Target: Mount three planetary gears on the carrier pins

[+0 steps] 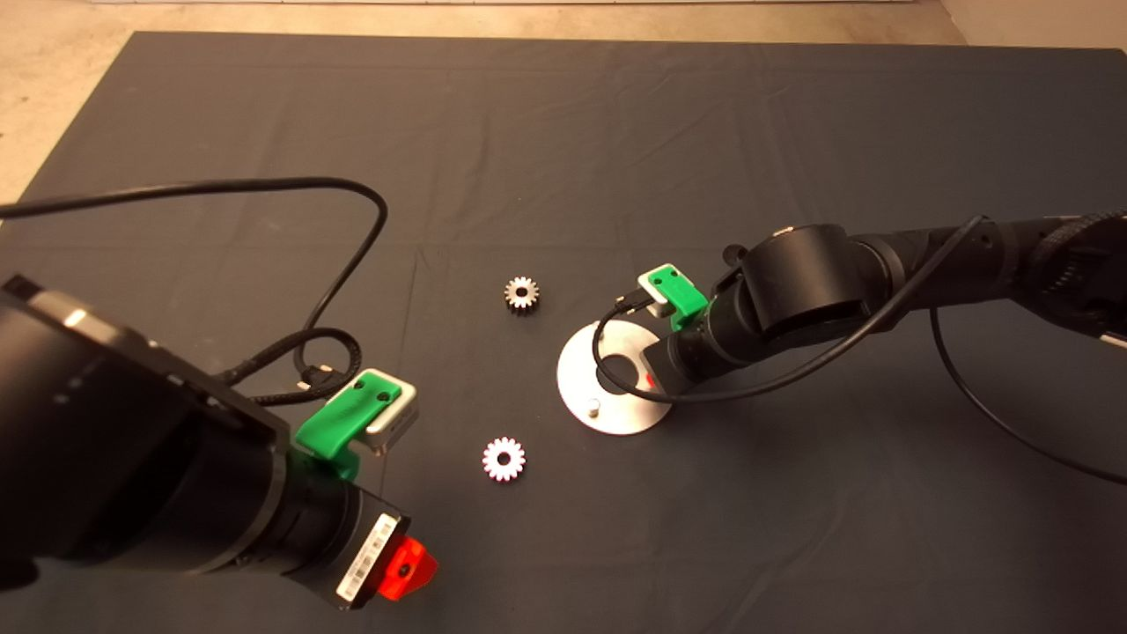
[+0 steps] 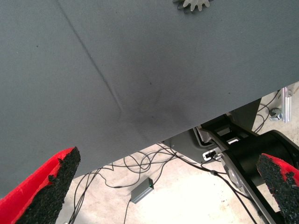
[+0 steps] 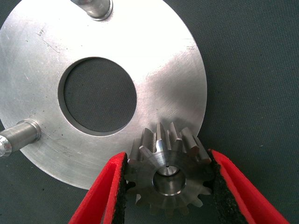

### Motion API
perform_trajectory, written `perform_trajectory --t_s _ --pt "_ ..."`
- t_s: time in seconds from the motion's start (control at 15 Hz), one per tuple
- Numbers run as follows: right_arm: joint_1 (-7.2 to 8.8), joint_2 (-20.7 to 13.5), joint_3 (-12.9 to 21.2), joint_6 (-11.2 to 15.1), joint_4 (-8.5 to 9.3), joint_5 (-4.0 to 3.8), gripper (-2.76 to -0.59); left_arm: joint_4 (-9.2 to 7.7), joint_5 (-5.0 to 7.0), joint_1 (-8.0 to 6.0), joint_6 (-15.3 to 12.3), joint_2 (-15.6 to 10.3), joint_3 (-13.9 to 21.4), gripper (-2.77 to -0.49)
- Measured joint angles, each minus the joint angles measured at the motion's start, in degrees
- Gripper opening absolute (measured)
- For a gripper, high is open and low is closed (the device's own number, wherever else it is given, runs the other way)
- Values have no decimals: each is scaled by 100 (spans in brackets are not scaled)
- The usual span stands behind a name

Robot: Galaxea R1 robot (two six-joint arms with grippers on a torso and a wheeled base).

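Observation:
The silver disc (image 1: 583,368) lies right of the mat's middle, and one carrier pin (image 1: 594,407) shows near its front edge. My right gripper (image 1: 651,380) hangs low over the disc's right side. In the right wrist view my right gripper (image 3: 168,186) is shut on a planetary gear (image 3: 168,173) at the rim of the disc (image 3: 163,60), with metal showing inside the gear's bore. Two bare pins (image 3: 96,7) (image 3: 18,137) stand on the disc. Two more gears (image 1: 521,294) (image 1: 504,459) lie on the mat to the left. My left gripper (image 1: 412,568) waits open at the lower left.
A black cable (image 1: 352,229) loops over the mat from the left arm. In the left wrist view my open left gripper (image 2: 168,186) looks along the mat to its edge, with a gear (image 2: 194,3) on the mat and floor cables (image 2: 140,186) beyond.

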Motion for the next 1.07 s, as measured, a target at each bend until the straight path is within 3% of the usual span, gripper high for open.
perform_trajectory --t_s 0.73,1.07 --pt "1 -13 0 0 0 21 -217 0 0 0 0 -2 0 -50" --pt "1 -13 0 0 0 20 -183 0 0 0 0 -2 0 -50"
